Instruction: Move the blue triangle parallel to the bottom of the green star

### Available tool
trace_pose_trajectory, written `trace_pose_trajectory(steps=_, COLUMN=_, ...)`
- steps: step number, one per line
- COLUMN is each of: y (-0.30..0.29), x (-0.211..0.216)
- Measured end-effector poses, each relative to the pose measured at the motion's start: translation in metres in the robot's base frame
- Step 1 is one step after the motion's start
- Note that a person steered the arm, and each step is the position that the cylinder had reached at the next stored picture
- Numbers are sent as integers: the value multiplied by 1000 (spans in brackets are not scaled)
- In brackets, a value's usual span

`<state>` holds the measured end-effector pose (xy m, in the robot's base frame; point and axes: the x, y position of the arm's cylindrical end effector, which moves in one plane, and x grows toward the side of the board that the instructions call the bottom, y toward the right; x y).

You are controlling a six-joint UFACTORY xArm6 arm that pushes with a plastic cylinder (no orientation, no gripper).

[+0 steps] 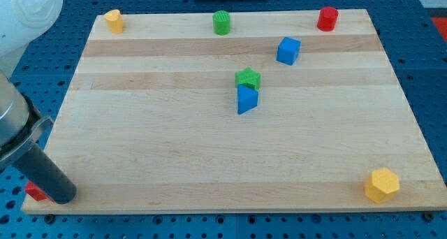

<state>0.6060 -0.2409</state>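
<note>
The blue triangle (246, 99) sits near the middle of the wooden table (174, 148), touching the green star (248, 77) just above it in the view. A blue cube (288, 50) lies up and to the right. Along the top edge stand a yellow block (114, 20), a green cylinder (221, 22) and a red cylinder (327, 19). A yellow hexagonal block (382, 184) rests at the bottom right. My tip (63, 196) is at the bottom left corner, beside a red block (35, 191), well apart from the triangle. The end effector is a plain rod, gripping nothing.
</note>
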Motion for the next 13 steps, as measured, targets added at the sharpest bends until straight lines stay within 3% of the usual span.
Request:
trace_pose_trajectory(steps=1, y=54, x=-15)
trace_pose_trajectory(steps=3, y=146, x=-133)
trace_pose_trajectory(steps=5, y=152, x=-130)
trace_pose_trajectory(steps=8, y=194, x=-189)
trace_pose_trajectory(steps=10, y=255, x=-200)
trace_pose_trajectory(steps=13, y=302, x=-137)
